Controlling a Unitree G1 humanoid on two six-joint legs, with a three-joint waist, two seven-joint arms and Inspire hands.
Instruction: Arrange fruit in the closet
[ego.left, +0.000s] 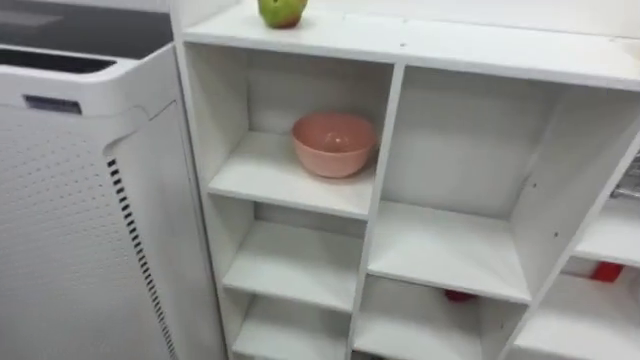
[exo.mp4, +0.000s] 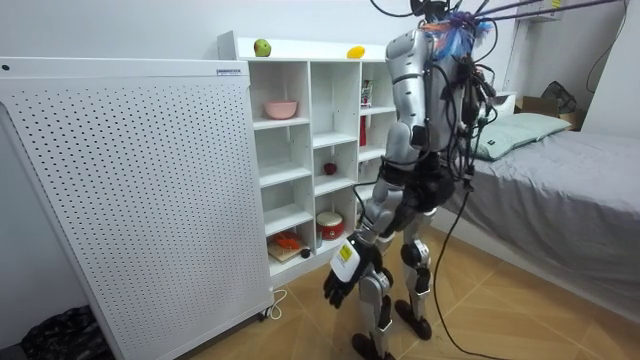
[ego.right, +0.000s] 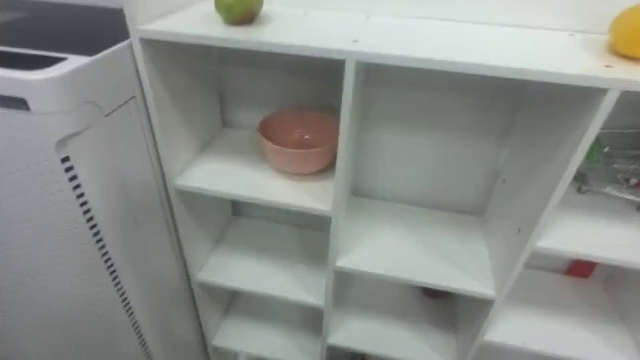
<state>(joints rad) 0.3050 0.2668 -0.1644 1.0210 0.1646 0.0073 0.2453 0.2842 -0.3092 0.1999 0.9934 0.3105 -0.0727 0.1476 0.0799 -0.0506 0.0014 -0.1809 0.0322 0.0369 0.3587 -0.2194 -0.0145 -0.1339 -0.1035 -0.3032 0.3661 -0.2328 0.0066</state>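
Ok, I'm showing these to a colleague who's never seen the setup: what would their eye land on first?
Probably the pink bowl, alone in the top left compartment of the white shelf unit. Next comes the green apple on the unit's top, above the bowl, with a yellow fruit farther right on that top. A big white perforated panel stands at the unit's left.

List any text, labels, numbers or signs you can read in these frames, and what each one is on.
Nothing can be read in any view.
Dark label on the white perforated unit: blurred, unreadable.
Printed item in an upper compartment of the closet: too small to read.
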